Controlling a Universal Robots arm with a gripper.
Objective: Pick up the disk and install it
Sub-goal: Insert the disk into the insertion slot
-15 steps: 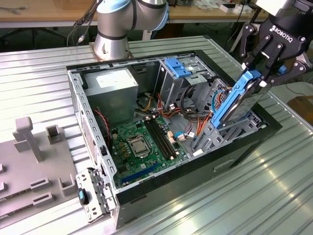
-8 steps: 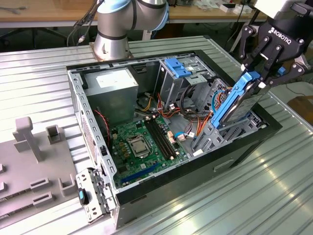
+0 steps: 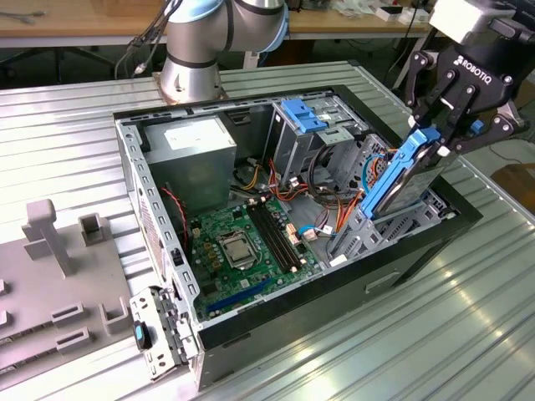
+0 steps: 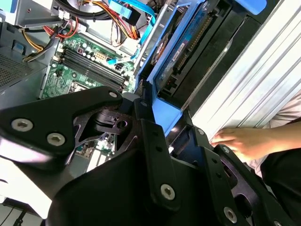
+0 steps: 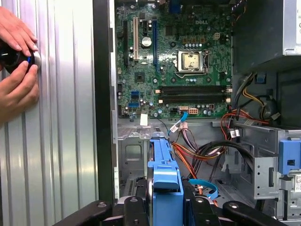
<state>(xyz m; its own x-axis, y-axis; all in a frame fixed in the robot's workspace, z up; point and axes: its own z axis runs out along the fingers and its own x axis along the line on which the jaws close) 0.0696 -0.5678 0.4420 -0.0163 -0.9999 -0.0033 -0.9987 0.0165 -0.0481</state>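
In the exterior view the disk, silver-grey with bright blue rails, stands steeply tilted at the right side of the open computer case. Its lower end sits in the grey drive cage. My gripper is shut on its upper blue end. The second wrist view shows the disk running away from the black fingers. In the first wrist view its blue rail rises between the fingers, above the cage.
A grey power-supply box, a green motherboard, a blue latch and loose cables fill the case. A person's hands hold a dark round object on the ribbed metal table beside the case. A grey fixture lies at the exterior view's left.
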